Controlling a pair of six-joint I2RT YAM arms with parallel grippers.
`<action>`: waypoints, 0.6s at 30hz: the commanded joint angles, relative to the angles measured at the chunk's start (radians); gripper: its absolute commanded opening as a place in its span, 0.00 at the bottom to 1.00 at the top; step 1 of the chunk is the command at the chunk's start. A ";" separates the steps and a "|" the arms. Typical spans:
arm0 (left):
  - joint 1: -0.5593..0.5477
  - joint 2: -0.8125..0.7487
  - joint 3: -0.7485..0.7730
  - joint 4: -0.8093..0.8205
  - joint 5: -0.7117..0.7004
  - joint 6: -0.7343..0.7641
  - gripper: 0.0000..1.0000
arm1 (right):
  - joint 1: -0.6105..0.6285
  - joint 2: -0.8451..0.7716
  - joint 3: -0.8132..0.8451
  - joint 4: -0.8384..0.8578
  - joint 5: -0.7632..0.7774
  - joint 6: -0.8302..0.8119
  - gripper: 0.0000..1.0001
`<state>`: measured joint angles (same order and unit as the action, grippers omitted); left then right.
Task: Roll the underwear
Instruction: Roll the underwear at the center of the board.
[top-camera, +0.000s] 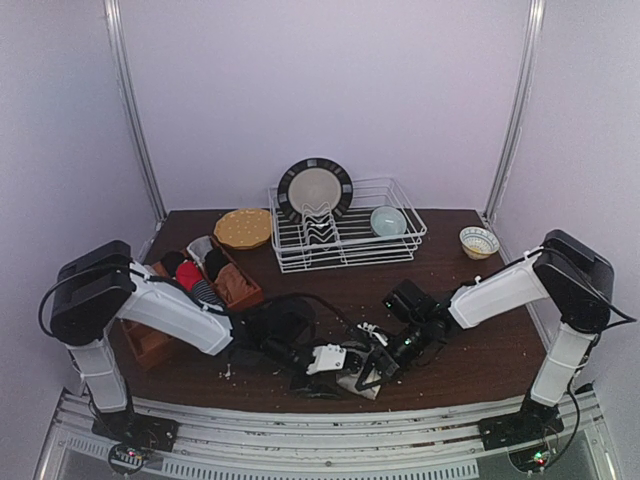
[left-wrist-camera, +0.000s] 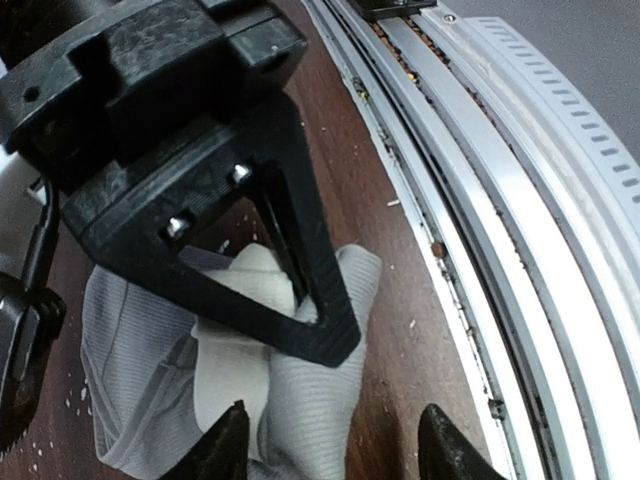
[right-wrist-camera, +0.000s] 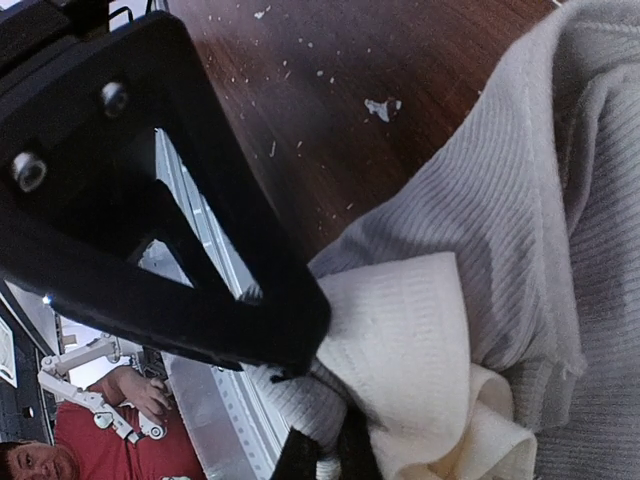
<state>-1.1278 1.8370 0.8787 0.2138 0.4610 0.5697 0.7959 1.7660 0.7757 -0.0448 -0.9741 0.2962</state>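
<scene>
The grey-beige underwear (top-camera: 362, 388) lies crumpled near the table's front edge, with its cream lining (left-wrist-camera: 235, 345) turned out. My right gripper (right-wrist-camera: 327, 460) is shut on a fold of its ribbed cloth (right-wrist-camera: 480, 220); in the top view it (top-camera: 376, 368) reaches in from the right. My left gripper (left-wrist-camera: 335, 452) is open, its tips straddling the cloth's edge, and it (top-camera: 338, 372) meets the right one over the garment. Red (top-camera: 189, 272), striped (top-camera: 206, 291), black (top-camera: 215, 262) and orange-brown (top-camera: 236, 284) underwear sit in a wooden box (top-camera: 150, 340) at left.
A white wire dish rack (top-camera: 345, 245) at the back holds a plate (top-camera: 315, 190) and a pale blue bowl (top-camera: 388, 220). A wicker plate (top-camera: 243, 228) and a small patterned bowl (top-camera: 478, 241) stand beside it. The metal rail (left-wrist-camera: 520, 200) runs just past the garment.
</scene>
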 joint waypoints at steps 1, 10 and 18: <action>-0.006 0.042 0.059 -0.034 0.020 0.031 0.50 | -0.002 0.037 -0.009 -0.063 0.040 0.011 0.00; -0.006 0.089 0.094 -0.052 0.020 0.004 0.02 | -0.002 0.014 -0.026 -0.051 0.068 0.020 0.00; -0.001 0.098 0.072 -0.090 0.069 -0.057 0.00 | 0.044 -0.177 -0.130 0.059 0.233 0.093 0.40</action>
<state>-1.1297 1.9125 0.9607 0.1726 0.4927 0.5594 0.8112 1.6821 0.7170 0.0059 -0.9215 0.3466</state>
